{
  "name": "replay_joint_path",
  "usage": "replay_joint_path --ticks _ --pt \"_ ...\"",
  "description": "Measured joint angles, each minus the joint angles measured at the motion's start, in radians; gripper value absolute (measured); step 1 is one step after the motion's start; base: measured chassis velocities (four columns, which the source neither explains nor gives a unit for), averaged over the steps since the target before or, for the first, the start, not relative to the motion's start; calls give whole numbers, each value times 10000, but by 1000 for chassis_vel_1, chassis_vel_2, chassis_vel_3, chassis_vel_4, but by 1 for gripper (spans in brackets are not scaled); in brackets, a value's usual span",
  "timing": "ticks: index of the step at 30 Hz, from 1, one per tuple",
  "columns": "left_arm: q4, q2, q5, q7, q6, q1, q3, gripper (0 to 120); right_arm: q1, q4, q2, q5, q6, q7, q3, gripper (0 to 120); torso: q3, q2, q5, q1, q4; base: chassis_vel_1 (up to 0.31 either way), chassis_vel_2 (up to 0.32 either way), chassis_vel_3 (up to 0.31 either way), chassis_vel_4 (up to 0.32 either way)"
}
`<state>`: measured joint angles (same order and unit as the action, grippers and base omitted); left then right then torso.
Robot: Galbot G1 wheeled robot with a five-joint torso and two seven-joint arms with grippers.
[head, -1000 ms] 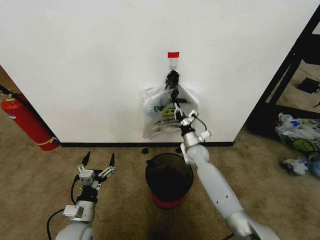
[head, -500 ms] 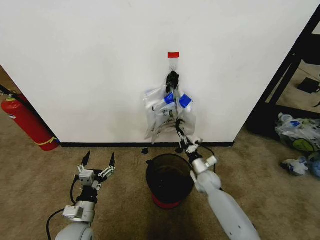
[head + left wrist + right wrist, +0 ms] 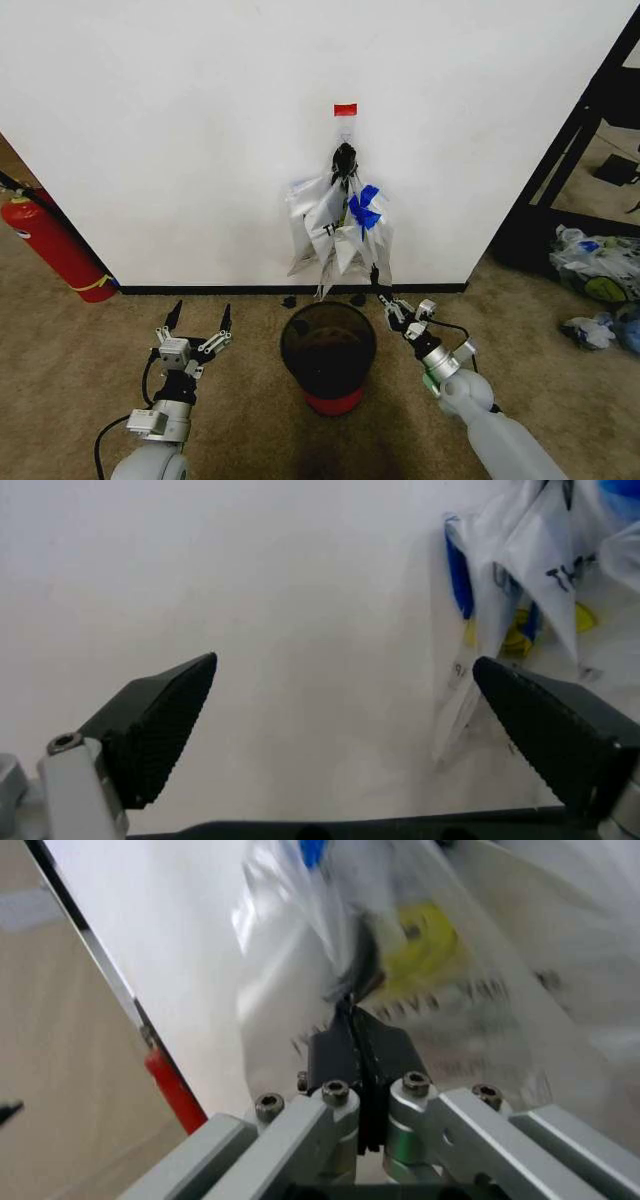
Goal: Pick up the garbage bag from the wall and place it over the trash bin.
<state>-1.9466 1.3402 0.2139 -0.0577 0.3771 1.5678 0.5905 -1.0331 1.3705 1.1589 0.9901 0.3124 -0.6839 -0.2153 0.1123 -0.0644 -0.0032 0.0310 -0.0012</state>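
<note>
- Head view: the wall [image 3: 180,120] is plain white, with a black skirting strip along its foot and a red tape square [image 3: 345,109] above a hook.
- The garbage bag [image 3: 352,232] hangs below the hook with a bunch of like bags, its lower edge pulled out toward the right gripper [image 3: 383,295].
- The right gripper sits low, just beside the trash bin [image 3: 329,357] on its right and near the skirting strip. Its jaws are pressed together on a thin strand of the garbage bag.
- The trash bin stands on the carpet directly under the hanging bags, apart from the wall, its round rim open to the top.
- The left gripper [image 3: 196,318] is parked left of the trash bin, jaws spread wide and holding nothing, with bare carpet around it.
- A fire extinguisher [image 3: 55,247] leans at the wall's left corner, well apart from the trash bin.
- Left wrist view: the left gripper [image 3: 345,727] shows both pads far apart, facing bare wall; the garbage bag [image 3: 520,585] hangs off to one side.
- Right wrist view: the right gripper [image 3: 358,1036] has its pads closed flat together on a fold of the garbage bag [image 3: 440,952].
</note>
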Motion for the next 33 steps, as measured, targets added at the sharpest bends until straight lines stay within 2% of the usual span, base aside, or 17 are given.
replay_joint_path --ticks 2,7,15,26,33 --pt "5 -67 35 -2 -10 -10 19 100 32 231 28 103 52 64 129 0 0 0 -3 0 2 0 0 0 0" --pt "12 -196 217 3 -24 -21 146 100 -251 706 -518 -87 158 -129 365 0 0 1 -5 0 -2 0 0 0 0" --pt "131 -283 325 5 36 -33 180 100 -1013 707 -1346 -652 268 -1741 -117 0 0 1 0 0 -3 0 0 0 0" --pt "162 -367 350 6 41 -93 142 100 -1651 508 -1653 -1412 34 -4052 -1319 0 -1 1 -2 0 -3 0 0 0 0" --pt "177 -352 351 5 41 -94 102 100 -1674 108 -1631 -1726 78 -4298 -1580 0 0 1 -2 0 -1 0 0 0 0"
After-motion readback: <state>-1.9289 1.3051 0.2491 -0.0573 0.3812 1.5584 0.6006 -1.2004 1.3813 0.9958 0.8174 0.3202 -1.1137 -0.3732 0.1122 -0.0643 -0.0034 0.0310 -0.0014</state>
